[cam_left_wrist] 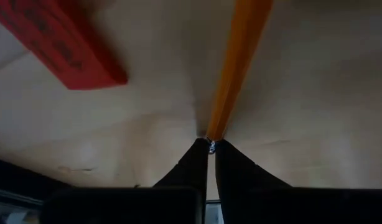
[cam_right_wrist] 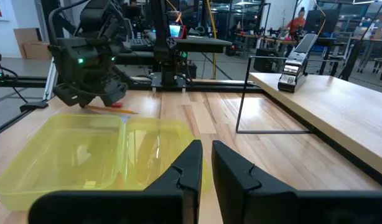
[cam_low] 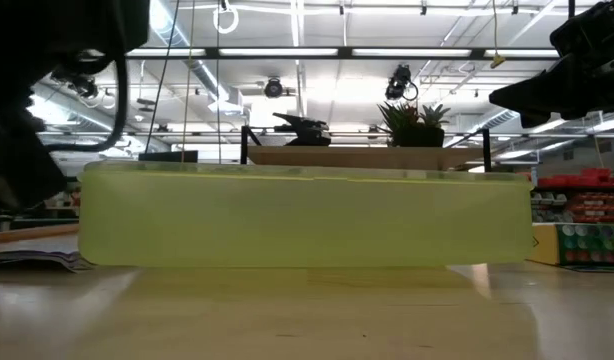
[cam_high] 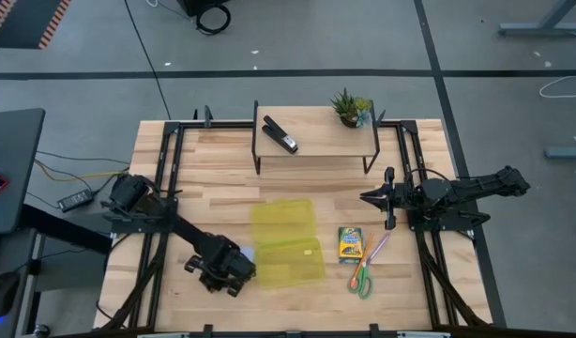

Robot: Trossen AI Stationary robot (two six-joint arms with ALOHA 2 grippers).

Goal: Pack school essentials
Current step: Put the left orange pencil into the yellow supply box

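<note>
Left gripper (cam_left_wrist: pixel 210 144) pinched shut on orange pencil (cam_left_wrist: pixel 236 68) end, apparently; light, stiff, slick, best gripped mid-shaft; right gripper (cam_right_wrist: pixel 206 149) closed, empty, idle.

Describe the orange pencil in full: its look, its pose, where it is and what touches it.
The orange pencil is a slim, plain orange stick lying flat on the light wooden table. The left gripper is shut on one end, its two dark fingertips meeting around it; the rest of the shaft runs straight away from the fingers. A red eraser lies beside it, not touching. From the right wrist view the pencil lies under the left arm, beyond the yellow case. Its tip is hidden.
</note>
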